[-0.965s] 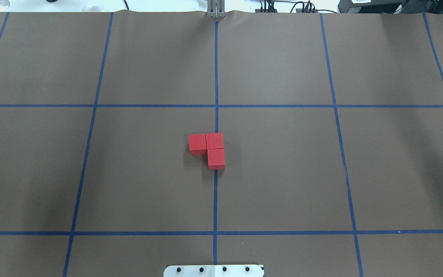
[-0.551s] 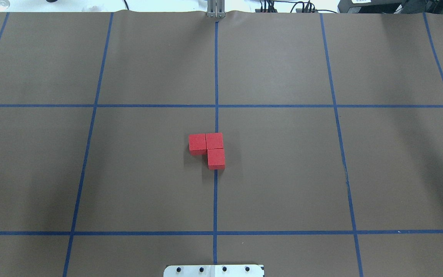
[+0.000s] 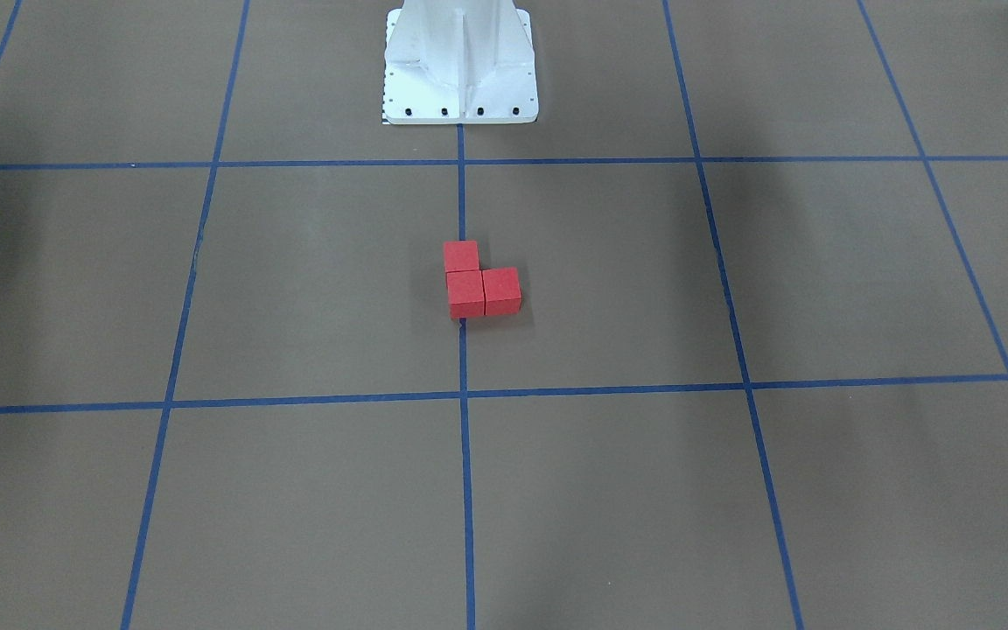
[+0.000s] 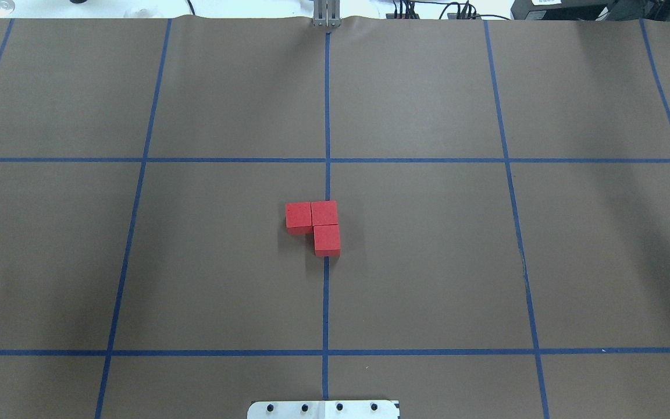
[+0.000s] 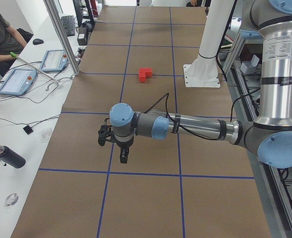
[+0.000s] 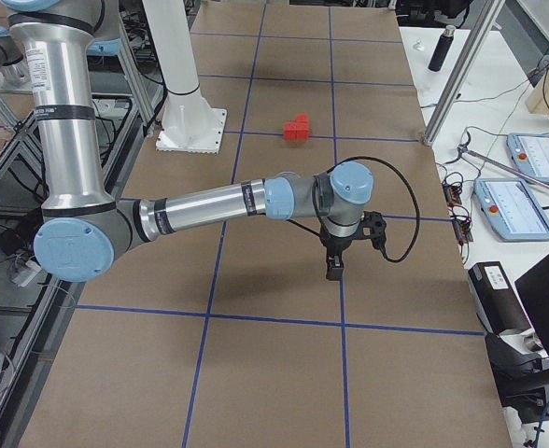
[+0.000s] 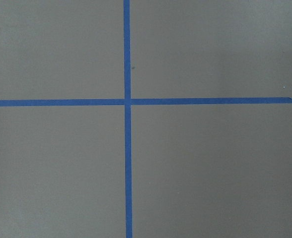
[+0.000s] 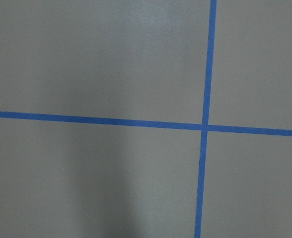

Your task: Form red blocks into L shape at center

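Three red blocks touch one another in an L on the brown floor at the center (image 4: 370, 233), over the middle blue tape line. Overhead, one block (image 4: 299, 215) lies left of the corner block (image 4: 324, 213), and the third (image 4: 327, 240) lies just near of it. From the front the same L (image 3: 465, 293) shows; it is small in the side views (image 5: 145, 74) (image 6: 297, 127). My left gripper (image 5: 123, 156) hangs far from the blocks, seen only from the left side. My right gripper (image 6: 333, 266) shows only from the right side. I cannot tell whether either is open or shut.
The white metal base (image 3: 460, 79) stands behind the blocks. Blue tape lines (image 7: 127, 101) (image 8: 204, 126) cross under both wrist cameras. A person sits at a side desk (image 5: 2, 34) with tablets (image 5: 17, 82). A dark bottle (image 5: 7, 156) stands beside the floor.
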You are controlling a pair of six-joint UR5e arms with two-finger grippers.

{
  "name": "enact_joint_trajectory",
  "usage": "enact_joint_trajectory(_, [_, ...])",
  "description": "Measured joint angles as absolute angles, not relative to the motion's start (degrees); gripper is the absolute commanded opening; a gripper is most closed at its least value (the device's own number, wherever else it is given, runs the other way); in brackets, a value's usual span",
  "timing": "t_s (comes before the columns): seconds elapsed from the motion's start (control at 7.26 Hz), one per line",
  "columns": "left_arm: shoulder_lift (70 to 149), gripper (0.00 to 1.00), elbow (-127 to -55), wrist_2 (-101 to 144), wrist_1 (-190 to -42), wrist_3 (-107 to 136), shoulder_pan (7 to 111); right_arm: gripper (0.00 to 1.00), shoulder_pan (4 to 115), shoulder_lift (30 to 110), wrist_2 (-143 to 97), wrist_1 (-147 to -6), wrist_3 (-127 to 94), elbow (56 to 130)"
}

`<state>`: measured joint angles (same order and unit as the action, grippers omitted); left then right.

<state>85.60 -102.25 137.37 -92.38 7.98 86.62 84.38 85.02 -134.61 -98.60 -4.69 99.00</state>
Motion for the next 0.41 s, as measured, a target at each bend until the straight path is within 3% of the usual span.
enact_joint_trajectory(0.41, [84.36,1.00,-102.92,137.45,-92.46,7.99,86.55,1.00,84.37,84.74,-135.78,-98.33,-4.97,96.77])
